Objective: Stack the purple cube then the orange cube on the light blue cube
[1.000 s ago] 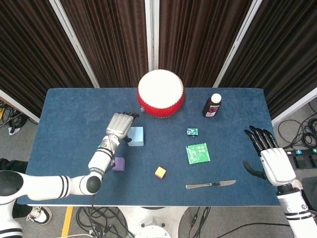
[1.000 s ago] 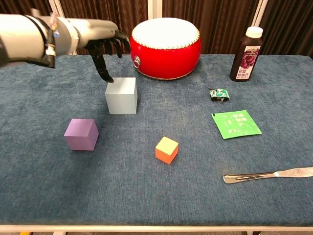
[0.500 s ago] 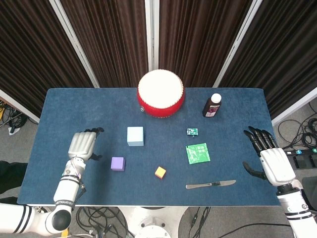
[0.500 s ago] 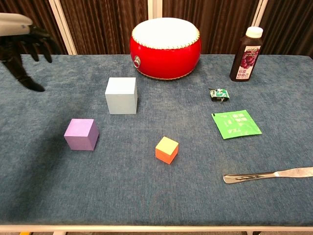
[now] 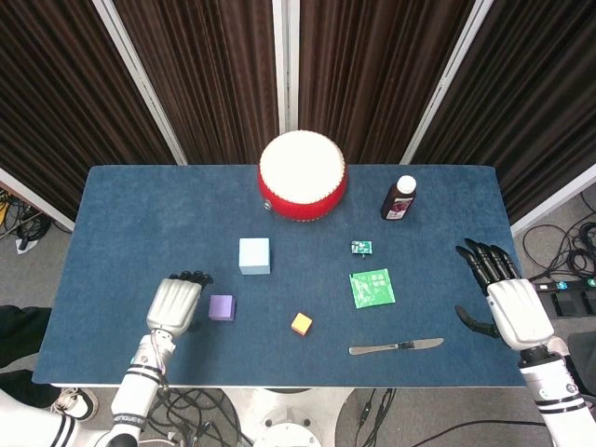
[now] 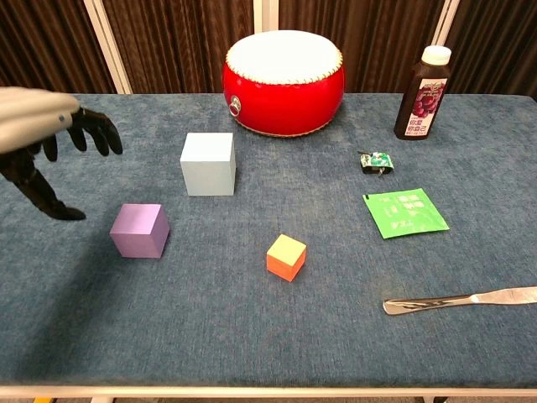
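The purple cube (image 5: 222, 307) (image 6: 139, 230) sits on the blue table, front left. Behind it and a little to the right stands the larger light blue cube (image 5: 254, 256) (image 6: 207, 164). The small orange cube (image 5: 301, 324) (image 6: 286, 257) lies further right, near the front. My left hand (image 5: 176, 304) (image 6: 44, 143) hovers open just left of the purple cube, fingers spread, touching nothing. My right hand (image 5: 504, 295) stays open at the table's right edge, away from all cubes; the chest view does not show it.
A red drum (image 5: 303, 175) (image 6: 284, 82) stands at the back centre, a dark juice bottle (image 5: 399, 197) (image 6: 424, 92) to its right. A small green clip (image 6: 375, 161), a green packet (image 5: 372, 288) (image 6: 404, 211) and a knife (image 5: 396, 347) (image 6: 457, 300) lie on the right half.
My left hand has swung from above the light blue cube out to the left, then come back forward beside the purple cube. The cubes and right hand have stayed put.
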Robot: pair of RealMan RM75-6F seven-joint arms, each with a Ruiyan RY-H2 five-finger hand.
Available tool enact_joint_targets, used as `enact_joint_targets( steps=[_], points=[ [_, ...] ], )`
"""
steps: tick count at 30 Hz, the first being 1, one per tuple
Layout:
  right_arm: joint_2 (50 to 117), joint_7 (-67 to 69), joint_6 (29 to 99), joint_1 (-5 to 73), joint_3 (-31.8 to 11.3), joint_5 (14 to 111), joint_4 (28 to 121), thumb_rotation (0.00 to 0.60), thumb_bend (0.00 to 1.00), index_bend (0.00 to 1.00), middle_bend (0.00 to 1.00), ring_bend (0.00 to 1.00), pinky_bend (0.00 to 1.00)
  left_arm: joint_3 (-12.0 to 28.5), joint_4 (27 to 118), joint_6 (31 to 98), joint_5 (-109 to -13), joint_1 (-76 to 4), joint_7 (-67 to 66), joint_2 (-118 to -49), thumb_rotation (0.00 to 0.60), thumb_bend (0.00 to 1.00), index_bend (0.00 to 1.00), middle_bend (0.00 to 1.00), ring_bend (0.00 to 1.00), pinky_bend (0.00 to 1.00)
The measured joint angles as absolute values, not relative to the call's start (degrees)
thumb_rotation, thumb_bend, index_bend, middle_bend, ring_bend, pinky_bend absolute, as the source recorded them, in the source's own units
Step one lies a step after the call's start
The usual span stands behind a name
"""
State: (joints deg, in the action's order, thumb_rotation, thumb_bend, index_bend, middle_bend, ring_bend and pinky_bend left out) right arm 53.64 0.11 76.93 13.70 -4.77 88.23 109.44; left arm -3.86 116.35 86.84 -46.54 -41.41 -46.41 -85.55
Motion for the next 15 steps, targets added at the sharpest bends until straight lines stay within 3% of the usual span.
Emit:
enact_joint_targets(
  steps=[15],
  points=[
    [53.88,-0.44,76.36,14.0,-4.93,87.4,109.38,0.6,0.22,0.0,0.0,0.0,0.0,-0.4,111.29,80.42,-43.07,-40.65,-49.01,-90.07,0.6,0.17,0.36,0.4,0.31,0.4]
  ],
)
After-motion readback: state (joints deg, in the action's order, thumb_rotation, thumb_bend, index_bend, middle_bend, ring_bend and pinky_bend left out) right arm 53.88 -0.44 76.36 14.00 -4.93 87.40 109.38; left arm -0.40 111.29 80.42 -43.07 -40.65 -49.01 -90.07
